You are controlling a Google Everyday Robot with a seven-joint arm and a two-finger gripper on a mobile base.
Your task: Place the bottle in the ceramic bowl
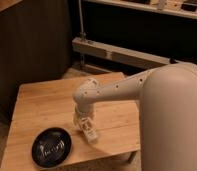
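The cream-white bottle (90, 131) lies on the wooden table (42, 102), near the front edge, just right of the bowl. The glossy black ceramic bowl (52, 146) sits at the table's front left corner with nothing in it. My gripper (84, 121) hangs from the white arm straight down onto the bottle's upper end and meets it there. The wrist hides part of the bottle.
The table's front edge runs close below the bowl and bottle. My large white arm housing (172, 120) fills the right side. A dark cabinet wall and a metal rail (117, 52) stand behind the table.
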